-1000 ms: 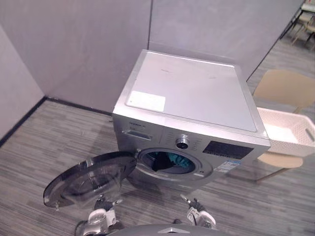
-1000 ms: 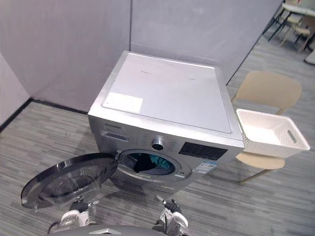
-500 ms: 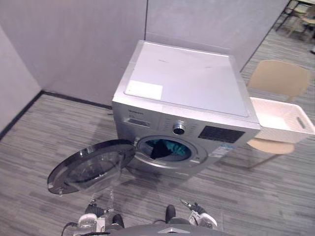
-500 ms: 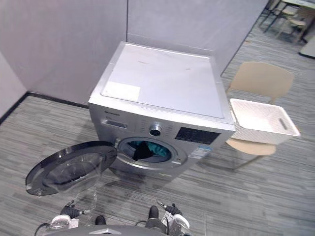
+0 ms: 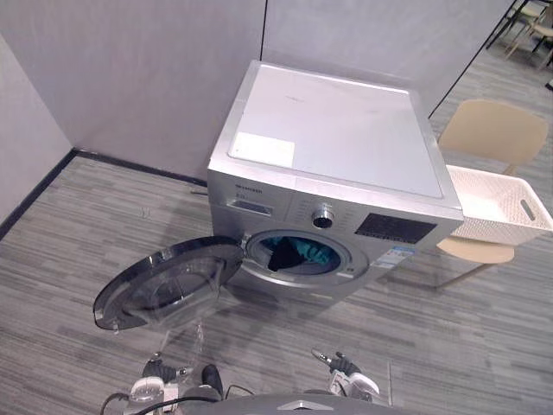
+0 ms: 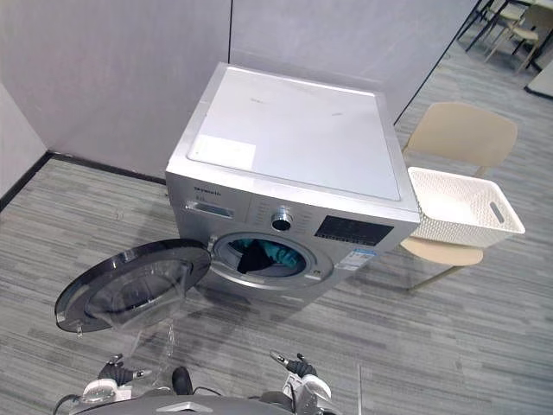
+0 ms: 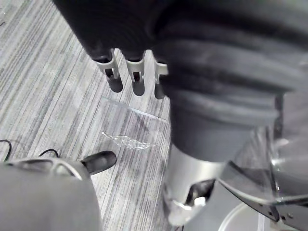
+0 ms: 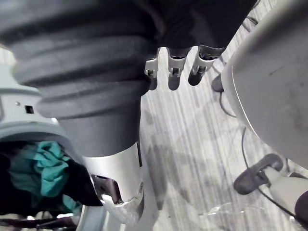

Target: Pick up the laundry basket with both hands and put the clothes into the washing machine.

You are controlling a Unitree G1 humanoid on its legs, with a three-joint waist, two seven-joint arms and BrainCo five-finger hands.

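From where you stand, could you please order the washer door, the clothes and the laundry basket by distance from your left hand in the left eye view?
Nearest to the left hand first:
1. Washer door, open, just ahead.
2. Clothes, in the washing machine, ahead to the right.
3. Laundry basket, far right on the chair.

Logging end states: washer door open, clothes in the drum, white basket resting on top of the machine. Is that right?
Not quite: the white basket rests on the beige chair beside the washing machine, not on top, as the right eye view shows. The door is open and clothes lie inside.
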